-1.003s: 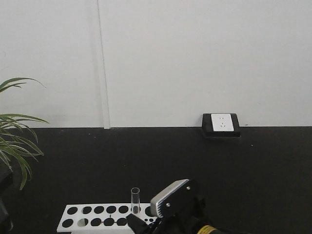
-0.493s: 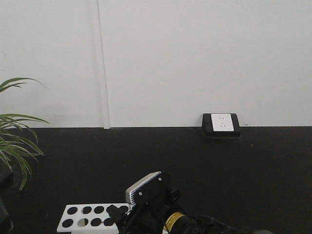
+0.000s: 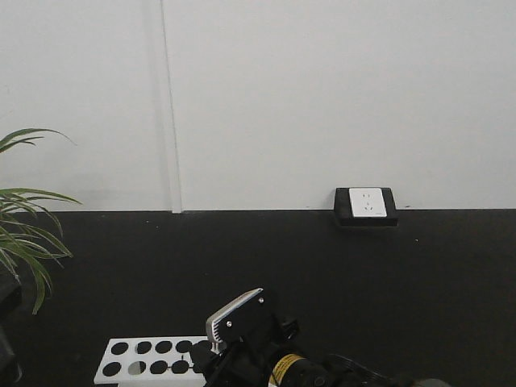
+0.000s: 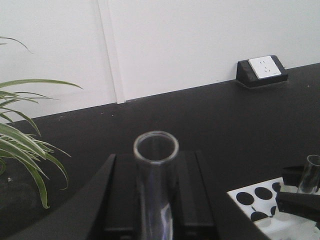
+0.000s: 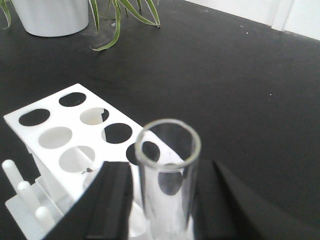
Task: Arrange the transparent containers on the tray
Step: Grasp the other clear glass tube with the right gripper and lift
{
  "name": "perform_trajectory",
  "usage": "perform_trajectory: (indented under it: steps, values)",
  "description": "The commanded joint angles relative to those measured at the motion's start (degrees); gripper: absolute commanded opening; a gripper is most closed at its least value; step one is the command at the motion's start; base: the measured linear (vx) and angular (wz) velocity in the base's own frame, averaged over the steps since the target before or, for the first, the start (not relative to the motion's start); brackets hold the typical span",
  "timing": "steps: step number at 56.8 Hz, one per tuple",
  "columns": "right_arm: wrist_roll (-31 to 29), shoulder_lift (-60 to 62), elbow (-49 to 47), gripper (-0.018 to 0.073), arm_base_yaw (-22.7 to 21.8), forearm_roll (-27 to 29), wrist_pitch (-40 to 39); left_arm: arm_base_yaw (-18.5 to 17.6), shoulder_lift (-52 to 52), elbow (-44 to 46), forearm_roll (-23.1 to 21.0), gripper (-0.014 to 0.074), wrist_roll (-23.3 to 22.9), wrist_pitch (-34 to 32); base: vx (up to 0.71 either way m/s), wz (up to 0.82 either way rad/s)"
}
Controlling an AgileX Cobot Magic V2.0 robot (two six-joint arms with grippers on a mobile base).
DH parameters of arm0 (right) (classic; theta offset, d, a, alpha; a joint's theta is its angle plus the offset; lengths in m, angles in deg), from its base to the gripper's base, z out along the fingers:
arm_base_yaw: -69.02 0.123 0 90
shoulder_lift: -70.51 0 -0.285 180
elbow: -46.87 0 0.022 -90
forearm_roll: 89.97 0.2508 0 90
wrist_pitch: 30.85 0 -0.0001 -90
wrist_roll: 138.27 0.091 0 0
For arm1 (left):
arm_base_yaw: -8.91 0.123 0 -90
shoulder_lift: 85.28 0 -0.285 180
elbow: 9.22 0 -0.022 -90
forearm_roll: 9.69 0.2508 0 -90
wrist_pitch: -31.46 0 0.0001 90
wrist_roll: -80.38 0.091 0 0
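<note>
Our left gripper (image 4: 156, 170) clamps a test tube (image 4: 155, 205) between its fingers. We see our right gripper (image 5: 167, 200) gripping a second test tube (image 5: 167, 160) by the white rack (image 5: 60, 135).

White rack (image 5: 62, 116) close below, potted plant (image 5: 50, 15) far left, open black tabletop (image 5: 250, 100) elsewhere
</note>
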Motion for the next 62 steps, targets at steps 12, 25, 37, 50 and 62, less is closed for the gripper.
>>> perform_trajectory:
  steps: [12,25,37,50,62]
  values:
    - [-0.6,2.8,-1.8,0.0102,-0.4,0.1,-8.0,-0.3,-0.6,1.5,-0.5,0.0062,-0.1,-4.3,0.00,0.00]
    - [-0.6,4.2,-1.8,-0.0015,-0.4,0.1,-7.5,-0.3,-0.6,1.5,-0.5,0.0062,-0.1,-4.3,0.00,0.00]
    - [-0.6,11.3,-1.8,-0.0013,-0.4,0.1,-2.0,-0.3,-0.6,1.5,-0.5,0.0062,-0.1,-4.3,0.00,0.00]
    - [-0.6,22.4,-1.8,-0.0013,-0.4,0.1,6.8,-0.3,-0.6,1.5,-0.5,0.0062,-0.1,-4.4,0.00,0.00]
    - [-0.3,33.6,-1.8,-0.0013,-1.9,0.2,16.3,-0.3,-0.6,1.5,-0.5,0.0062,-0.1,-4.4,0.00,0.00]
